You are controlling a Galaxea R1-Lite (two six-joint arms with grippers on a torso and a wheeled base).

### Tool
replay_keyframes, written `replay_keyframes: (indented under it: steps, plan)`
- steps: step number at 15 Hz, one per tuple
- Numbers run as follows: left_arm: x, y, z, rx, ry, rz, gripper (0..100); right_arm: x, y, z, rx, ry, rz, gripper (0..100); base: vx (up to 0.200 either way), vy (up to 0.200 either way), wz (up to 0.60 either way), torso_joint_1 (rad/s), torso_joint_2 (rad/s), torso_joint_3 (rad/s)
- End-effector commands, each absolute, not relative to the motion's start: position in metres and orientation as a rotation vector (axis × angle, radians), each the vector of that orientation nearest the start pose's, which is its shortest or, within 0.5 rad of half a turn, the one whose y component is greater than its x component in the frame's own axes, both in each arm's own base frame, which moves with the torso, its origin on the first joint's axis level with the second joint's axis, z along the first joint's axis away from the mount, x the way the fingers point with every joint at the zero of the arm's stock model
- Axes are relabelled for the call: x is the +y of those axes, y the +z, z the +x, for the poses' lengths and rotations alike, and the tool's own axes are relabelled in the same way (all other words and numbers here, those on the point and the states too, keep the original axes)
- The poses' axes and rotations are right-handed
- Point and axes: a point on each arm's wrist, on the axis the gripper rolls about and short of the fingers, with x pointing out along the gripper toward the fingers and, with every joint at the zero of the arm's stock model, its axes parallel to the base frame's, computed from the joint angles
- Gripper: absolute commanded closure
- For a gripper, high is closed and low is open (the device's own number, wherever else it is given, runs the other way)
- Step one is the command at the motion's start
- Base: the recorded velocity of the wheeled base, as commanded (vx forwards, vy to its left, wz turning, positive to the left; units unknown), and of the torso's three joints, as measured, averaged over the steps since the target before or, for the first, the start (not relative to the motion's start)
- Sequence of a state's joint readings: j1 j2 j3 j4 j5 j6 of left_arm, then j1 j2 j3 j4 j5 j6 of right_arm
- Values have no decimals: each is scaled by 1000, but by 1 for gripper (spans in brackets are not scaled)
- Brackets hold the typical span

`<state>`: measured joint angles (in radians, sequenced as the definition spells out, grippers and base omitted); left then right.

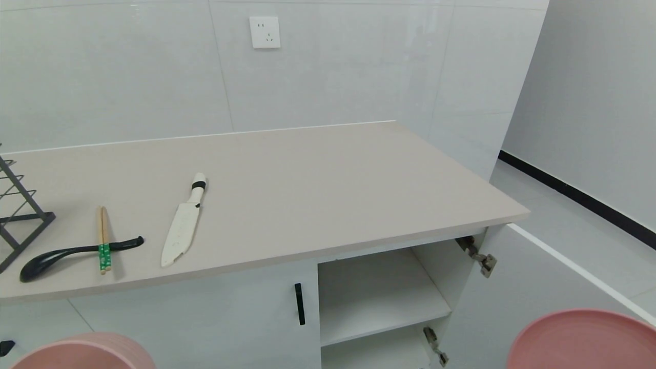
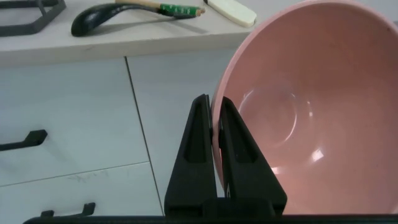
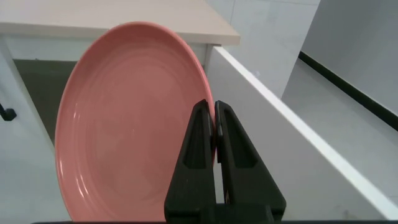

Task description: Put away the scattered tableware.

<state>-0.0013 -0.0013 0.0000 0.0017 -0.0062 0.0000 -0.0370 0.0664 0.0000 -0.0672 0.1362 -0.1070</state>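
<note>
My left gripper (image 2: 216, 112) is shut on the rim of a pink bowl (image 2: 311, 118), held low in front of the cabinet; the pink bowl (image 1: 84, 352) peeks in at the head view's lower left. My right gripper (image 3: 214, 115) is shut on the edge of a pink plate (image 3: 130, 118), held by the open cabinet; the pink plate (image 1: 584, 341) lies at the lower right. On the counter (image 1: 307, 179) lie a black spoon (image 1: 72, 254), a pair of chopsticks (image 1: 104, 238) across its handle, and a cream knife (image 1: 183, 220).
A dark wire rack (image 1: 18, 210) stands at the counter's left end. The right cabinet door (image 1: 512, 307) hangs open, showing white shelves (image 1: 379, 297). The left door with a black handle (image 1: 300, 303) stays closed. A tiled wall with a socket (image 1: 265, 32) backs the counter.
</note>
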Motion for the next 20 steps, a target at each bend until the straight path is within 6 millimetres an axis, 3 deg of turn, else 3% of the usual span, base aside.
replay_keyframes:
  steps: [1, 20]
  plan:
    - [0, 75, -23, 2, -8, 0, 100, 4, 84, -17, -4, 100, -107, 100, 0, 0, 0, -32, 461, 408]
    - [0, 75, -23, 0, -6, -8, 100, 4, 84, -17, -3, 98, -115, 100, 0, 0, 0, -2, 45, 40]
